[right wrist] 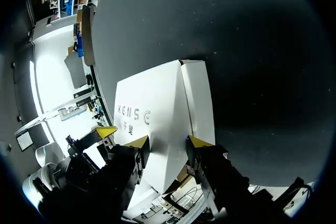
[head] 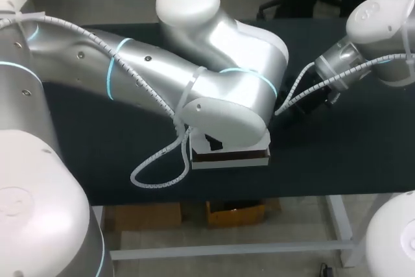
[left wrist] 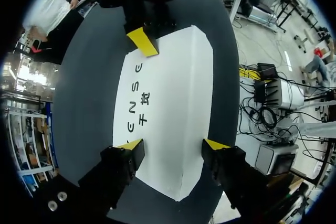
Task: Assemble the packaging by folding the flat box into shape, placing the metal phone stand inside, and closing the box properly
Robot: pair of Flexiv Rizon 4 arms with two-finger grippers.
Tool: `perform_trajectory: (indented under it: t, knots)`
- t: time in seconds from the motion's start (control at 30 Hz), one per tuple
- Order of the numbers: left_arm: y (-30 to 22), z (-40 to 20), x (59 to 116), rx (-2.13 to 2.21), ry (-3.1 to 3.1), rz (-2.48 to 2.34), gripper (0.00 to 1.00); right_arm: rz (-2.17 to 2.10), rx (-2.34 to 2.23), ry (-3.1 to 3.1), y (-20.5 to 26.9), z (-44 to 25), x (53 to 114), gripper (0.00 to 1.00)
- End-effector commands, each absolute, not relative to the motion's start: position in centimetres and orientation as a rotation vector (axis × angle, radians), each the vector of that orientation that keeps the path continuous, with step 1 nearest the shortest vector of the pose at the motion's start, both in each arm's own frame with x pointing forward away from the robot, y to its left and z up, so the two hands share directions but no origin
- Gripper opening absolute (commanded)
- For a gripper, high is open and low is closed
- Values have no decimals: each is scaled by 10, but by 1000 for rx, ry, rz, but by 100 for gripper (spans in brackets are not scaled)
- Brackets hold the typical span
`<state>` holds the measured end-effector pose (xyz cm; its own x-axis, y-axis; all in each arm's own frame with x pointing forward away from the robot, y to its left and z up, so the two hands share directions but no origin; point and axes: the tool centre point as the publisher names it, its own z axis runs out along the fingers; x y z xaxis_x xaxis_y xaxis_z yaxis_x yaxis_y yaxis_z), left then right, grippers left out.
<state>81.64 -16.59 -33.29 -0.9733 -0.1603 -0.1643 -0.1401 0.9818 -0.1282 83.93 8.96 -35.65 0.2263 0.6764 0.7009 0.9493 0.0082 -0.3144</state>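
Note:
The white box (head: 230,157) with dark print on its top lies on the black table (head: 337,154), mostly hidden under my left arm's wrist in the head view. In the left wrist view my left gripper (left wrist: 173,144) stands open astride the near end of the box (left wrist: 168,103), its tips close to both long sides. My right arm's yellow fingertip (left wrist: 143,41) rests on the far end. In the right wrist view my right gripper (right wrist: 169,141) is part open at that end of the box (right wrist: 157,114). No phone stand shows in any view.
The table's front edge (head: 259,194) runs a short way in front of the box. Bare black tabletop (right wrist: 236,51) stretches beyond the box on the right arm's side.

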Motion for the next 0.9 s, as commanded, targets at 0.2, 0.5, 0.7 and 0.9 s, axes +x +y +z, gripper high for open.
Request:
perform_trajectory:
  t: [0.2, 0.5, 0.7, 0.9]
  knots:
    - [-170, -343, 814, -229, 2891, -147, 73, -450, -1734, -1519, 90, -356, 839, 43]
    - [-172, -347, 818, -228, 2862, -124, 57, -450, -1734, -1519, 90, -356, 839, 43]
    - [-174, -349, 820, -238, 2809, -84, 54, -450, -1734, -1519, 90, -356, 839, 42]
    - [-175, -347, 821, -239, 2748, -66, 49, -450, -1734, -1519, 90, -356, 839, 42]
